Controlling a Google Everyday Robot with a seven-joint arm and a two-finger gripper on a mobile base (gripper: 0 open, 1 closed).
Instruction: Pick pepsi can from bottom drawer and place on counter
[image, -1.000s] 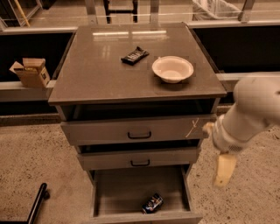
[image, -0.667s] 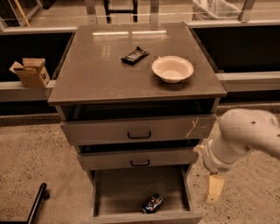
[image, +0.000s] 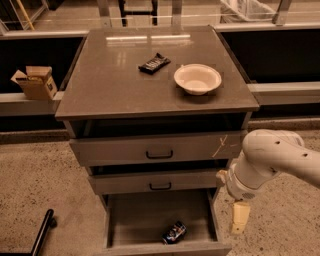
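The pepsi can (image: 174, 233) lies on its side near the front of the open bottom drawer (image: 135, 220), dark blue with a silver end. The counter (image: 115, 75) is the glossy grey-brown top of the drawer cabinet. My gripper (image: 239, 217) hangs from the white arm to the right of the bottom drawer, outside its right wall and above floor level. It is about a hand's width right of the can and touches nothing. Both pale fingers show.
A white bowl (image: 197, 78) and a flat black snack wrapper (image: 154, 63) lie on the counter. The two upper drawers with black handles (image: 159, 154) are slightly open. A cardboard box (image: 35, 82) sits on a ledge at left. A black bar (image: 42, 234) lies on the floor at lower left.
The arm and gripper have moved down and left, from beside the upper drawers to beside the bottom drawer. The can, bowl and wrapper have not moved.
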